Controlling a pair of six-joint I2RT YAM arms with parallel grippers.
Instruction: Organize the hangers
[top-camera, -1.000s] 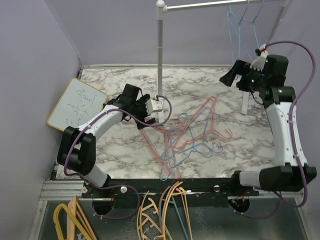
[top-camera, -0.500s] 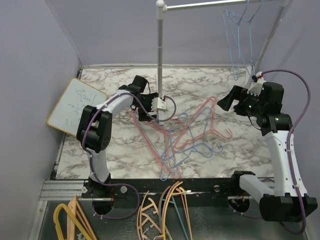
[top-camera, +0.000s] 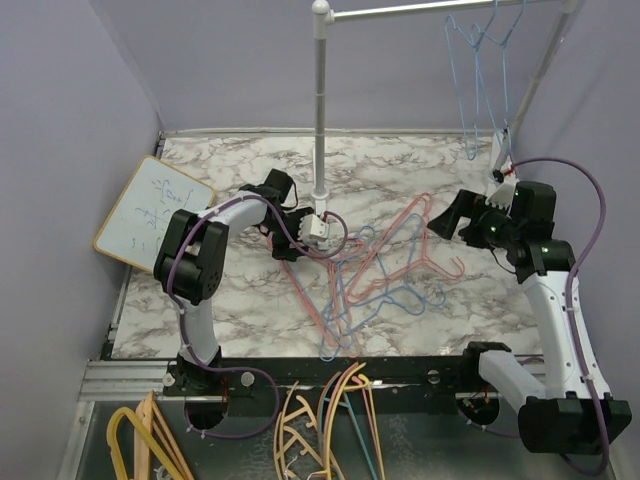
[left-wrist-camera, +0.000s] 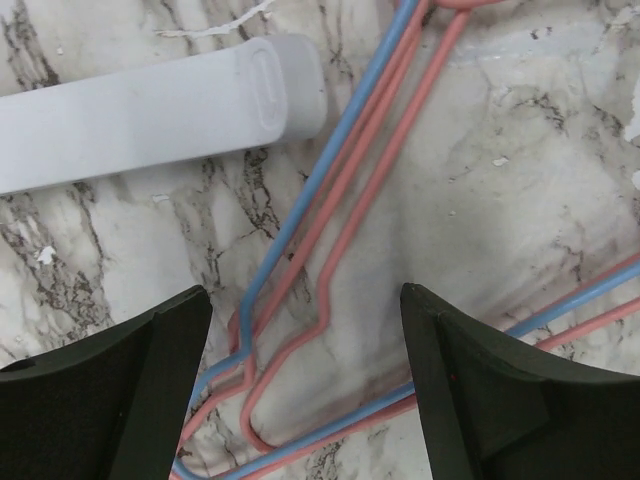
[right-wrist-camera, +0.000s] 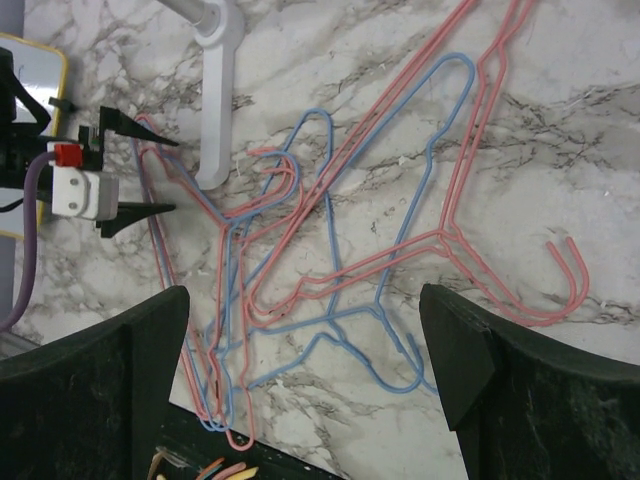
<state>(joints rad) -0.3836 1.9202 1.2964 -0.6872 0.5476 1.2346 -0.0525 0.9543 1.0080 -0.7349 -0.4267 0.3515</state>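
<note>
A tangled pile of thin light blue and pinkish red wire hangers (top-camera: 375, 268) lies on the marble table (top-camera: 230, 300). Two or three light blue hangers (top-camera: 478, 80) hang on the rail at the top right. My left gripper (top-camera: 285, 243) is open, low over the pile's far left corner. In the left wrist view its gripper (left-wrist-camera: 305, 400) has blue and red wires (left-wrist-camera: 290, 320) lying between the open fingers. My right gripper (top-camera: 450, 215) is open and empty, above the pile's right side. The right wrist view shows the pile (right-wrist-camera: 340, 260) below its gripper (right-wrist-camera: 300, 385).
The white rack pole (top-camera: 320, 120) stands mid-table, its foot (left-wrist-camera: 160, 100) just beyond my left fingers. A whiteboard (top-camera: 150, 210) leans at the left. Thick yellow and wood-coloured hangers (top-camera: 320, 425) lie below the table's near edge.
My right arm has come down from beside the rail to above the pile's right side. My left gripper has swung round and lowered onto the pile's left corner. The hung blue hangers have settled.
</note>
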